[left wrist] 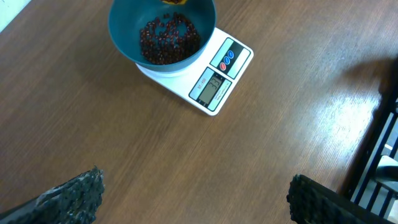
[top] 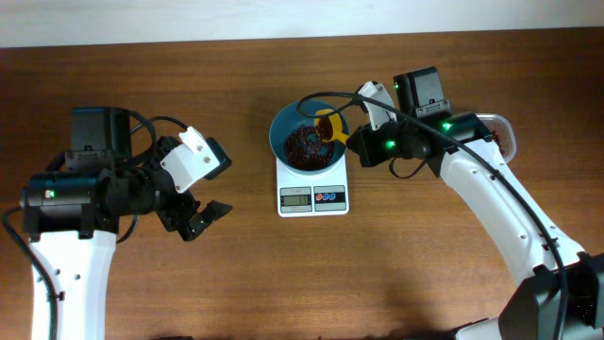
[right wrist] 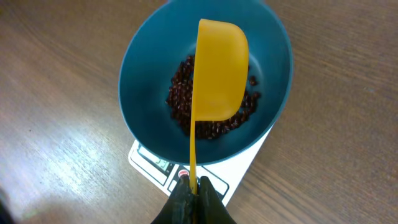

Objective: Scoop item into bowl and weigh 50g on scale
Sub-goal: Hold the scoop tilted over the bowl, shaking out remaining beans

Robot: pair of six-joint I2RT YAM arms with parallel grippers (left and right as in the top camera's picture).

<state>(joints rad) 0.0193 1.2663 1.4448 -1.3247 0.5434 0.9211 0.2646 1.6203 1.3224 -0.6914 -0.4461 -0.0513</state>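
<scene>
The teal-blue bowl (top: 309, 139) stands on the white scale (top: 312, 196) at the table's middle, with a heap of dark red-brown beans (top: 304, 144) in its bottom. My right gripper (right wrist: 193, 185) is shut on the thin handle of a yellow scoop (right wrist: 219, 71). The scoop hangs turned on its side over the bowl (right wrist: 146, 74) and the beans (right wrist: 214, 121). My left gripper (left wrist: 196, 196) is open over bare wood, well short of the scale (left wrist: 214, 78) and bowl (left wrist: 124, 31), with nothing between its fingers (left wrist: 74, 193).
The scale's grey display (left wrist: 212, 86) and its red and blue buttons (left wrist: 225, 59) face my left wrist camera. A dark frame (left wrist: 379, 143) stands at the table's edge on the right of the left wrist view.
</scene>
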